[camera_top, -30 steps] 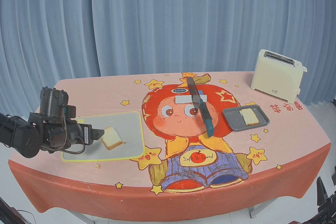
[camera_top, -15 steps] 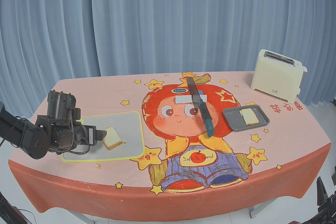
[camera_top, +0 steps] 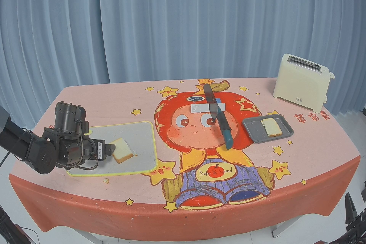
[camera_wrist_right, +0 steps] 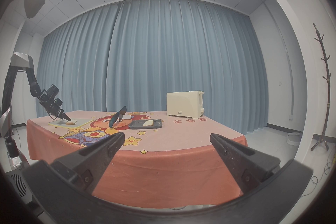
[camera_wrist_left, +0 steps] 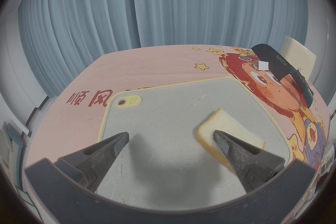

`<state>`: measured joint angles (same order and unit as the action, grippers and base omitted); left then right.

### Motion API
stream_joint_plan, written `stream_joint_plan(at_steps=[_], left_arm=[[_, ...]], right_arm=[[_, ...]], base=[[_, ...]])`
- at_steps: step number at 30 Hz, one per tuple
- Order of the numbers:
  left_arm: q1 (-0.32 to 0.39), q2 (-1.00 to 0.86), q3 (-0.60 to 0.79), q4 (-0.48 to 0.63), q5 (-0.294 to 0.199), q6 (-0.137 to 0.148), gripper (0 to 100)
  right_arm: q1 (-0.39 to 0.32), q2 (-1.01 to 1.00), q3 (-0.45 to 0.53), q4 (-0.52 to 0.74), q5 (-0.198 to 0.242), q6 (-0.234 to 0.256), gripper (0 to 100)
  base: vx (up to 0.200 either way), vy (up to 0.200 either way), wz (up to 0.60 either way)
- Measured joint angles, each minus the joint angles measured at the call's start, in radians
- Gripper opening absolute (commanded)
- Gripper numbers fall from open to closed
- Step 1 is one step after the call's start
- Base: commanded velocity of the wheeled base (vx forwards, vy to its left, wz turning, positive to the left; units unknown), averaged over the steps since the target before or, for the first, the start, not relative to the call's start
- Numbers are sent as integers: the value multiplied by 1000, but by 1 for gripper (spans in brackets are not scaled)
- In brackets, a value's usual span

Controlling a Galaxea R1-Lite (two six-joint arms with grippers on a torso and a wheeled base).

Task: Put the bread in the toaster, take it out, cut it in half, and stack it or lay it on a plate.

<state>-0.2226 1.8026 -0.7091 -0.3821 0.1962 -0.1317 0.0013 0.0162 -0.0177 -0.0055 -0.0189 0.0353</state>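
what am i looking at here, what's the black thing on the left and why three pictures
It is a two-armed robot at a table. One picture looks down from its head; the other two come from cameras on its wrists. The black thing is its left pincer, open, low over a cutting board, right beside a piece of bread, gripping nothing. The right pincer, also open, hangs away from the table. Also there: a knife, a grey tray holding another bread piece, and a toaster.
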Motion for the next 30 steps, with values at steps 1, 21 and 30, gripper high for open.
stream_joint_plan(at_steps=[1, 21, 30], left_arm=[[0, 3, 0, -1, 0, 0, 100], [0, 13, 3, 1, -5, -5, 0], [3, 8, -2, 6, -4, -14, 0]], right_arm=[[0, 0, 0, 0, 0, 0, 100], [0, 0, 0, 0, -1, 0, 100], [0, 0, 0, 0, 0, 0, 100]], base=[[0, 0, 0], [0, 0, 0], [0, 0, 0]])
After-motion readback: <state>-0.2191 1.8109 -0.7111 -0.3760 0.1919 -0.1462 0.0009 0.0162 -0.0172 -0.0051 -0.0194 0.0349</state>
